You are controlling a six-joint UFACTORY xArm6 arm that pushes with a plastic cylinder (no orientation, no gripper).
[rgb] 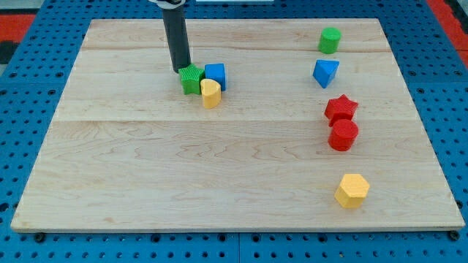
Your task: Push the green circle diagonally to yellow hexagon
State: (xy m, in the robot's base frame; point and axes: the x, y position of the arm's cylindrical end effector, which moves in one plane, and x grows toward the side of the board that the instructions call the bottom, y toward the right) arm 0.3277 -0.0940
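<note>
The green circle (330, 39) stands near the view's top right on the wooden board (146, 168). The yellow hexagon (352, 191) lies at the lower right, far below it. My tip (180, 69) is at the upper left of the board, far from both. It touches the top left of a green star-shaped block (191, 79).
A blue block (216, 75) and a yellow block (210, 93) crowd against the green star. A blue triangle-like block (325, 73), a red star (341, 109) and a red circle (343, 135) lie in a column between the green circle and the yellow hexagon.
</note>
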